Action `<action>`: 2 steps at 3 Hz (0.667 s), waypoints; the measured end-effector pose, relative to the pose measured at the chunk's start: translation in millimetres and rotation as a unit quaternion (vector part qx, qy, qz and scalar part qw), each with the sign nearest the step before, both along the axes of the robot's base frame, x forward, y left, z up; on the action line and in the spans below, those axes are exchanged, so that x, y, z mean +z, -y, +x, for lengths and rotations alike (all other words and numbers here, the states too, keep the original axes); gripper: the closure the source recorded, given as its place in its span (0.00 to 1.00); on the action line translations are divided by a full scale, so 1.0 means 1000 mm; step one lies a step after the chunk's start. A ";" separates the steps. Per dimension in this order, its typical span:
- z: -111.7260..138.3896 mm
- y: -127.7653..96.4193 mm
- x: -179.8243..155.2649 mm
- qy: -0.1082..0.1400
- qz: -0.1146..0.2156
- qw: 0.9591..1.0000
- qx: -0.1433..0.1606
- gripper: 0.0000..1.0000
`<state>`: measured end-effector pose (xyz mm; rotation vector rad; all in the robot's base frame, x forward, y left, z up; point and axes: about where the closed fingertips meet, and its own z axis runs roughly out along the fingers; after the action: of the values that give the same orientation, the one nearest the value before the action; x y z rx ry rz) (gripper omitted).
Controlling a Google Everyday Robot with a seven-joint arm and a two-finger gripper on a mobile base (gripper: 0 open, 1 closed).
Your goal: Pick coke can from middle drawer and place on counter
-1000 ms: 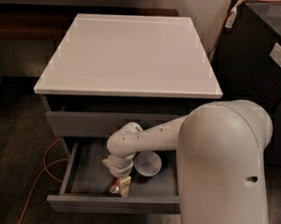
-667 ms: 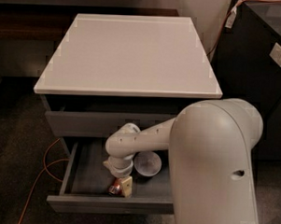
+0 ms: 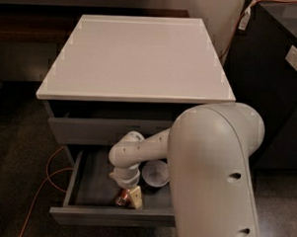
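End effector (image 3: 128,197) beside drawer's (image 3: 92,185) coke can (image 3: 121,199), axis unclear

Bulky off-white upper arm link (image 3: 215,178) fills the near right and rises from the bottom edge. A slimmer white forearm (image 3: 150,144) reaches left from it. It ends at a rounded white wrist joint (image 3: 124,156), which turns straight down. The pale two-finger gripper (image 3: 129,197) hangs directly beneath the wrist, pointing down, near and left of centre.
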<state>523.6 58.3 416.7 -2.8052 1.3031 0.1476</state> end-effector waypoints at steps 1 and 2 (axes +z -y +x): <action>0.000 0.000 0.000 0.000 0.000 1.000 0.000 0.00; 0.000 0.000 0.000 0.000 0.000 1.000 0.000 0.00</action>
<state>523.6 58.2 416.6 -2.8058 1.3023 0.1473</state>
